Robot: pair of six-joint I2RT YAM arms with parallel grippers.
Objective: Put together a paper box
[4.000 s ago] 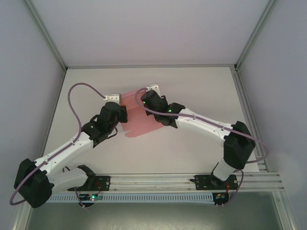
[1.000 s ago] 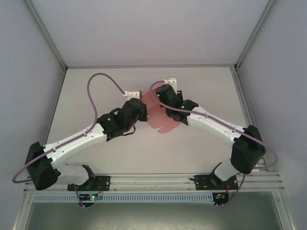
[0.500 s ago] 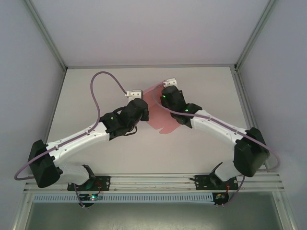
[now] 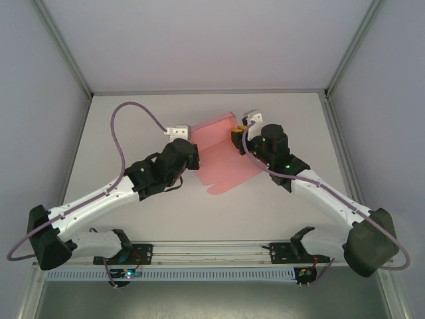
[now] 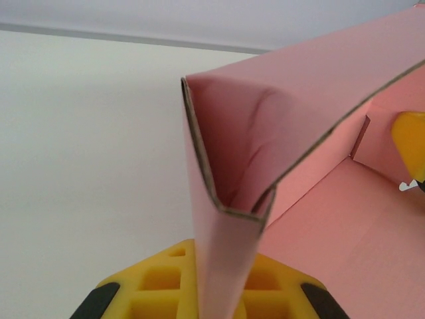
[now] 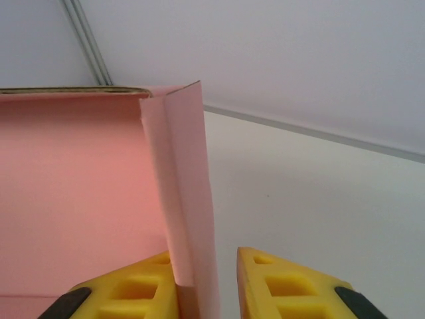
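The paper box [image 4: 222, 156] is pink card, partly folded, held up above mid-table with its near flaps flat and its far and side walls raised. My left gripper [image 4: 188, 142] is at its left side, shut on a folded, doubled wall [image 5: 226, 266] that stands up between the yellow fingers [image 5: 159, 286]. My right gripper [image 4: 238, 136] is at the box's right far corner. Its jaws are open around the upright corner flap [image 6: 189, 199]: the flap leans on the left finger [image 6: 136, 289], with a gap to the right finger [image 6: 279, 286]. The pink inside [image 6: 80, 193] lies to the left.
The white table [image 4: 126, 126] has free room all round the box. Pale enclosure walls and metal posts [image 4: 66, 50] border it. An aluminium rail [image 4: 212, 256] with the arm bases runs along the near edge. A purple cable [image 4: 123, 133] loops above the left arm.
The right gripper's jaws have parted off the corner flap and that arm has swung right. The left arm has moved up and to the right, and the box has risen with it.
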